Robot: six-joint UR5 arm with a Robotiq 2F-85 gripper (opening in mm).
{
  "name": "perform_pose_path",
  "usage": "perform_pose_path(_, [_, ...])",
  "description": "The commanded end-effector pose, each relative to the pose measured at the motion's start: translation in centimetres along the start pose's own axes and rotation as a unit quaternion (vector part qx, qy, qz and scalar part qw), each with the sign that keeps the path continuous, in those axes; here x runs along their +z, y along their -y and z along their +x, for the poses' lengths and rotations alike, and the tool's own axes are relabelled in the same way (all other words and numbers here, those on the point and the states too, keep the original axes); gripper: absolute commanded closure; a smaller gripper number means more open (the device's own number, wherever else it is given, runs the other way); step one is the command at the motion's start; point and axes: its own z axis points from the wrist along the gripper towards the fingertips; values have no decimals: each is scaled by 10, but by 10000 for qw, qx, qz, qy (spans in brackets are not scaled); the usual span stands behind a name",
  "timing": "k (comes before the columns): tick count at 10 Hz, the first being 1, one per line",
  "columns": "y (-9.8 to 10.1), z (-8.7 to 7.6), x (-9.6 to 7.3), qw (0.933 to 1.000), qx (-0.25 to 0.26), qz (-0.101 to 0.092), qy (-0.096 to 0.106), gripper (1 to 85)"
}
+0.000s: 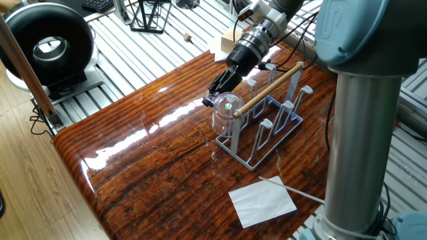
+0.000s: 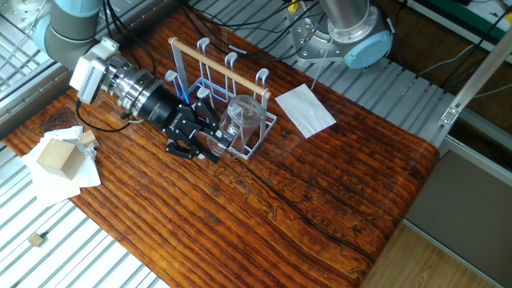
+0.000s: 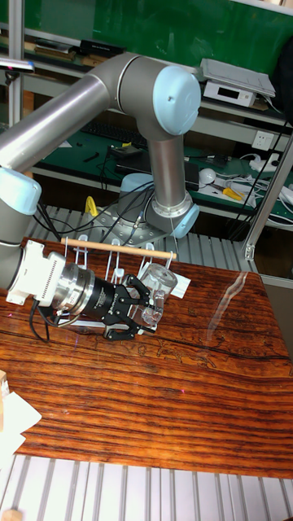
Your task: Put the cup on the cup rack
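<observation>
The clear glass cup (image 1: 227, 115) hangs upside down and tilted over the corner peg of the pale wire cup rack (image 1: 270, 131), under its wooden rod (image 1: 268, 89). My gripper (image 1: 209, 99) reaches in low from the side, its fingers about half open at the cup's rim. From the other side, the cup (image 2: 244, 118) leans at the rack's (image 2: 210, 80) near corner, with the gripper (image 2: 212, 146) at its lower edge. In the tall view the gripper (image 3: 149, 313) holds the tilted cup (image 3: 164, 284).
A white sheet (image 1: 262, 202) lies near the table's edge beside the arm's base column (image 1: 360, 147). A wooden block on paper (image 2: 56, 157) sits behind the gripper's wrist. A black round device (image 1: 47, 43) and a black wire stand (image 1: 148, 16) are off the table.
</observation>
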Motion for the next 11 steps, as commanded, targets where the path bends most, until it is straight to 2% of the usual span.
perform_pose_path(1, [6, 3, -6, 9999, -45, 122, -83, 427])
perform_pose_path(6, [7, 6, -9, 9998, -71, 154, -136, 370])
perform_pose_path(11, [1, 5, -20, 9997, -11, 144, -189, 357])
